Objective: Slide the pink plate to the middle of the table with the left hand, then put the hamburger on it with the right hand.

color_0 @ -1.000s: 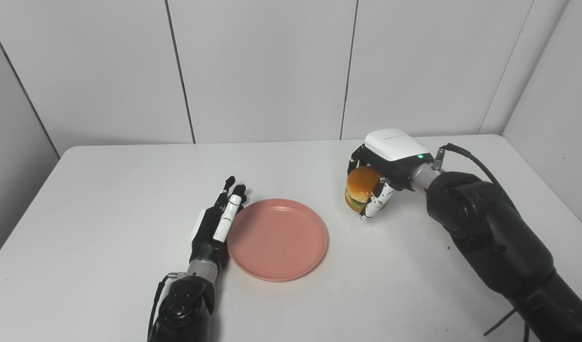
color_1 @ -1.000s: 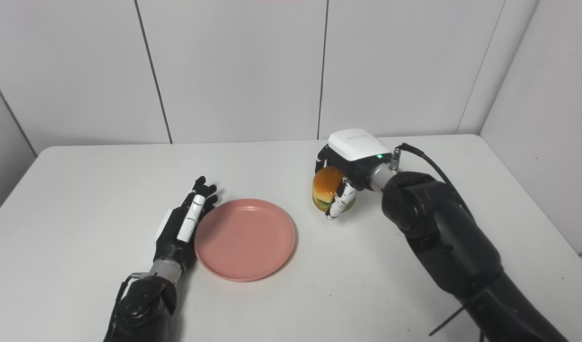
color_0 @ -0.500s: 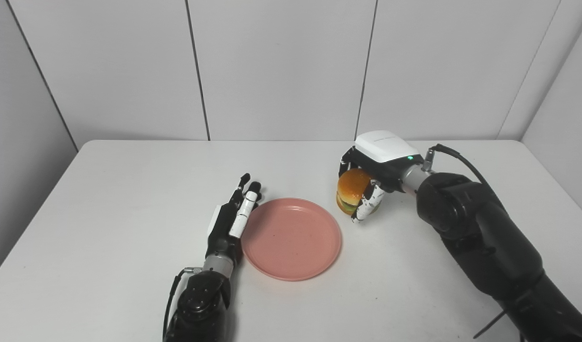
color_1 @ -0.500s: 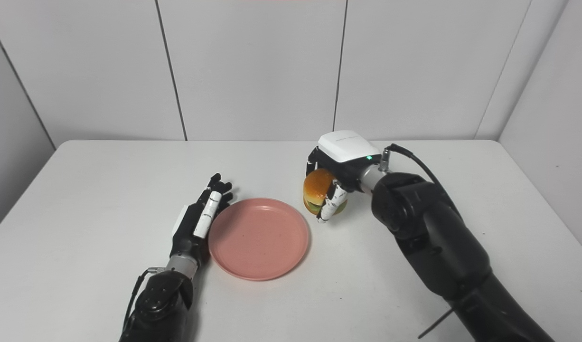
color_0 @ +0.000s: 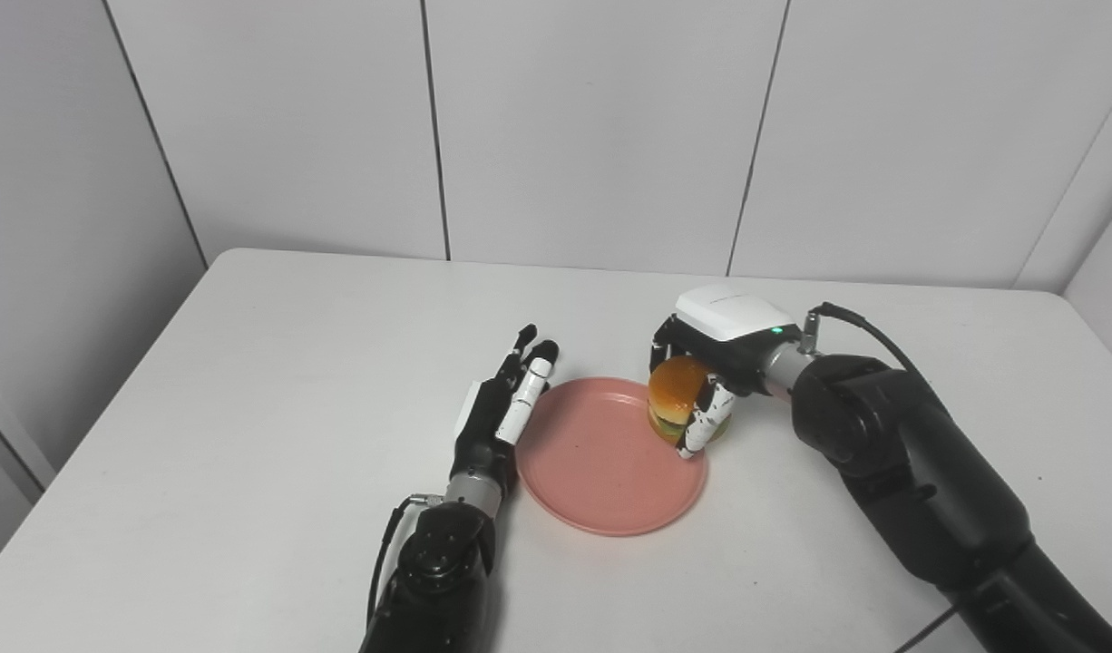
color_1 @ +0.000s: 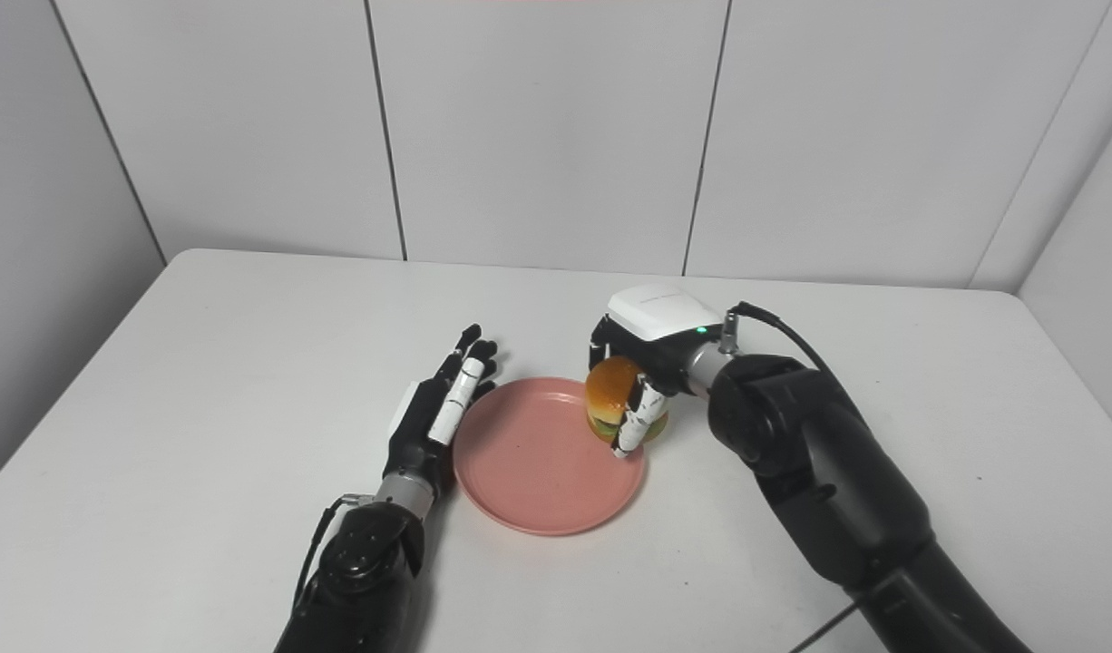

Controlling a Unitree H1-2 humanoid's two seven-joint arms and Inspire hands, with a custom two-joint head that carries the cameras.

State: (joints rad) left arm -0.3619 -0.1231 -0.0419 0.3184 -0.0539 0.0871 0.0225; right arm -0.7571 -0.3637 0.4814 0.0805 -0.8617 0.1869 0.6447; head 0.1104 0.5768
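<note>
Carried by the right hand [color_0: 706,363], the hamburger [color_0: 675,410] has come in from the bare table to sit over the pink plate's [color_0: 601,472] right rim, the fingers still wrapped around it. Whether it touches the plate cannot be told. Flat and holding nothing, the left hand [color_0: 500,414] stays against the plate's left edge, fingers stretched out, on the white table [color_0: 248,381].

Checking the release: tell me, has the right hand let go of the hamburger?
No, the right hand has its fingers wrapped around the hamburger.
</note>
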